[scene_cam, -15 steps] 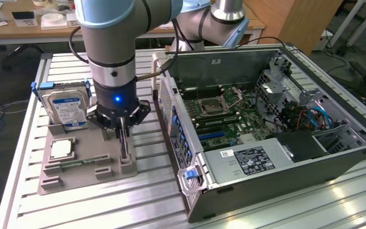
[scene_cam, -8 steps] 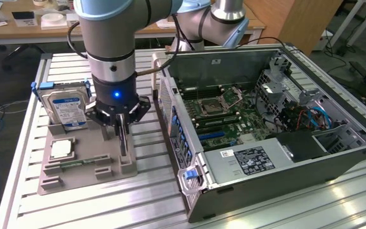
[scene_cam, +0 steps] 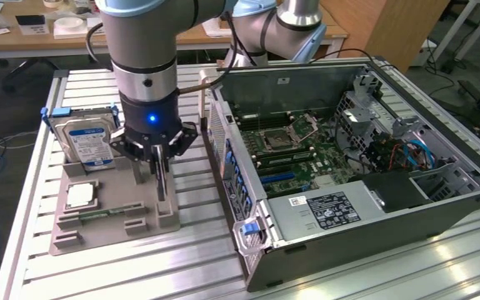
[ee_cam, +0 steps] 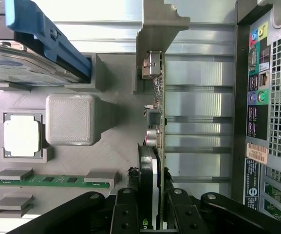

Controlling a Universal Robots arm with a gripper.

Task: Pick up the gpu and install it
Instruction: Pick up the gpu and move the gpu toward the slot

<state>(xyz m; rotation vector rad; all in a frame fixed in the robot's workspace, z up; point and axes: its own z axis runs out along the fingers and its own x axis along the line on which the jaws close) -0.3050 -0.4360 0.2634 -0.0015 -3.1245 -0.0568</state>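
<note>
The claw (scene_cam: 157, 175) of a robot arm (scene_cam: 144, 56) points straight down over a grey tray (scene_cam: 107, 187) on a slatted metal surface (scene_cam: 123, 262), its black fingers (ee_cam: 128, 209) pinching the gpu (ee_cam: 152, 146) from both sides. The card stands on edge in the tray, its lower edge down at the tray. Its long axis is level and crosses the slats of the surface, parallel to the rear panel of the open case (scene_cam: 365, 206). From the claw the card's length reaches out to a grey post (ee_cam: 159, 29) of the tray, where its end with a silver connector sits. The thin green board faces the case, and the black shroud with its fan faces the other parts on the tray. The claw grips at the fan end, one finger on the shroud side and one on the board side. On the shroud side of the claw lie a square grey block (ee_cam: 71, 119), a silver CPU (scene_cam: 82, 195) in its recess and a green memory stick (ee_cam: 47, 180). A hard drive (scene_cam: 85, 140) with a blue-white label stands on edge further along that side, past the block. On the board side, just beside the tray, the case lies open with its motherboard (scene_cam: 294, 150) facing up.
</note>
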